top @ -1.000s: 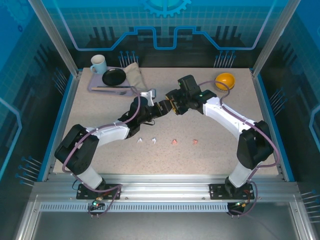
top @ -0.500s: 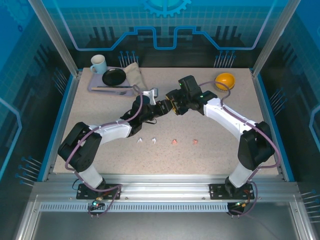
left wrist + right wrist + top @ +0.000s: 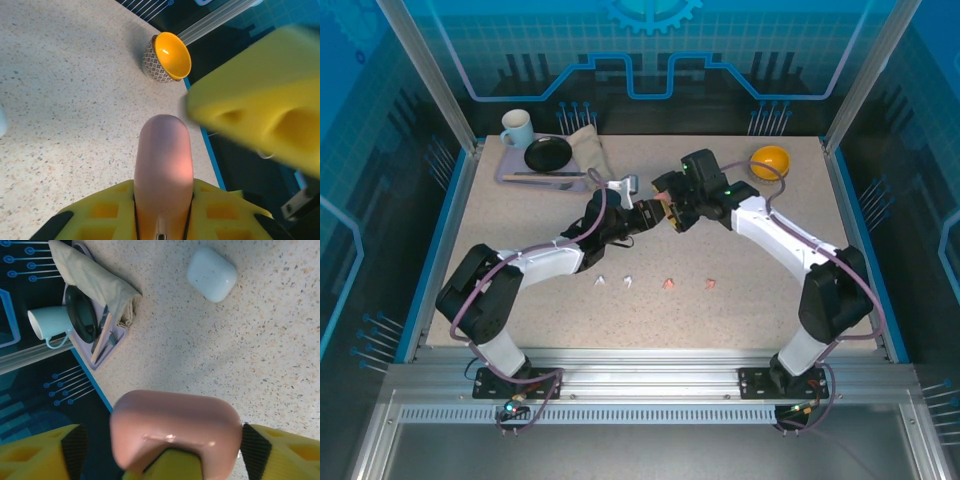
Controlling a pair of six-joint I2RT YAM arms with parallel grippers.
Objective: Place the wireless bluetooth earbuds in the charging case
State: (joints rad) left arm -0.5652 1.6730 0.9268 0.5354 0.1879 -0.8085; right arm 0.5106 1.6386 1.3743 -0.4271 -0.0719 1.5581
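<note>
A salmon-pink charging case (image 3: pixel 661 207) hangs above the table's middle, where both grippers meet. My left gripper (image 3: pixel 652 211) is shut on it; in the left wrist view the case (image 3: pixel 163 155) stands clamped between the yellow fingers (image 3: pixel 100 210). My right gripper (image 3: pixel 672 208) is open around the same case (image 3: pixel 175 425), with a gap at its left pad (image 3: pixel 75 447). Two white earbuds (image 3: pixel 602 280) and two pink earbuds (image 3: pixel 668 284) lie in a row on the table nearer the arms' bases. A white case (image 3: pixel 212 274) lies on the table beyond.
A lilac tray (image 3: pixel 510 172) at the back left holds a pale mug (image 3: pixel 516 127), a black plate (image 3: pixel 548 153) and a folded cloth (image 3: pixel 590 152). An orange bowl (image 3: pixel 770 160) stands at the back right. Blue table edges border both sides.
My left gripper has closed onto the pink case. The right gripper's jaws have spread wider around it, and the right wrist has shifted slightly to the right.
</note>
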